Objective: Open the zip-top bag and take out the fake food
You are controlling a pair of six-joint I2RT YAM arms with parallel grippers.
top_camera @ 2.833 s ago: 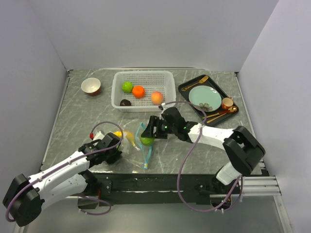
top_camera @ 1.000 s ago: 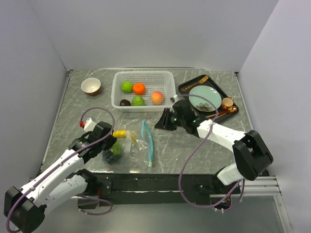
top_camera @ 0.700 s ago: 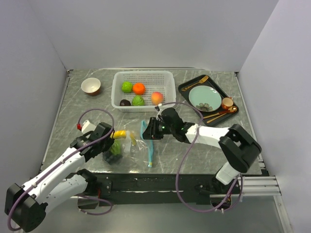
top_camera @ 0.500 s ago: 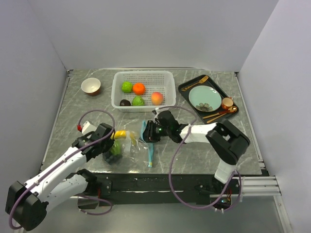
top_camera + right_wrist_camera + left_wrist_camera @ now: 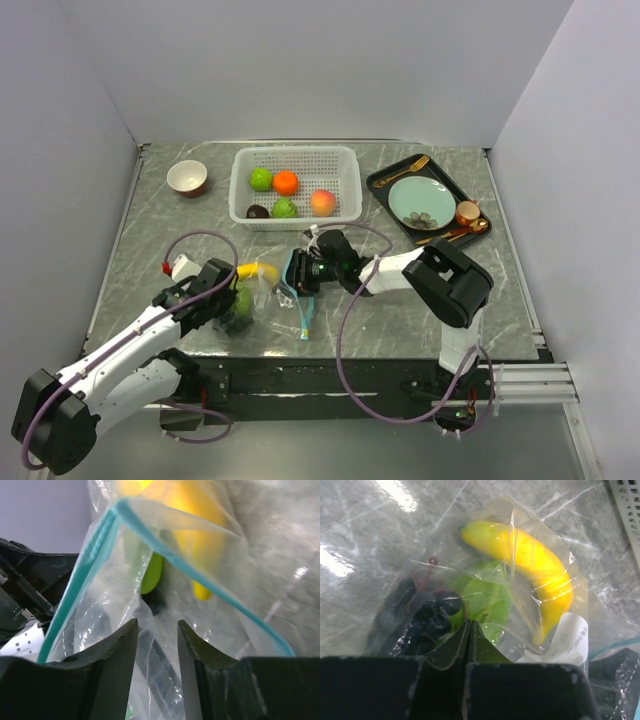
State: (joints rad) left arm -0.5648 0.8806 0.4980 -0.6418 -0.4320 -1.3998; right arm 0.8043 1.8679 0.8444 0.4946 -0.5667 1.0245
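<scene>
At my left gripper (image 5: pixel 468 630), jaws clenched: a fold of the zip-top bag (image 5: pixel 268 295), pinned. Right gripper (image 5: pixel 157 630): jaws parted, empty, at the bag's open teal mouth. Beyond them, inside: banana (image 5: pixel 530 565), lengthwise ahead; green fruit (image 5: pixel 482 600); grapes (image 5: pixel 427 620). Right arm nearer.

Marbled table (image 5: pixel 150 222), zip-top bag (image 5: pixel 268 292), basket (image 5: pixel 295 151), bowl (image 5: pixel 187 177), tray (image 5: pixel 375 188)

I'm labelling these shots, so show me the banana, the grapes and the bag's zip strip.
banana (image 5: pixel 530 565), left wrist view, middle of its yellow body
grapes (image 5: pixel 427 622), left wrist view, centre of the dark cluster
zip strip (image 5: pixel 82 575), right wrist view, midway along the left teal strand
</scene>
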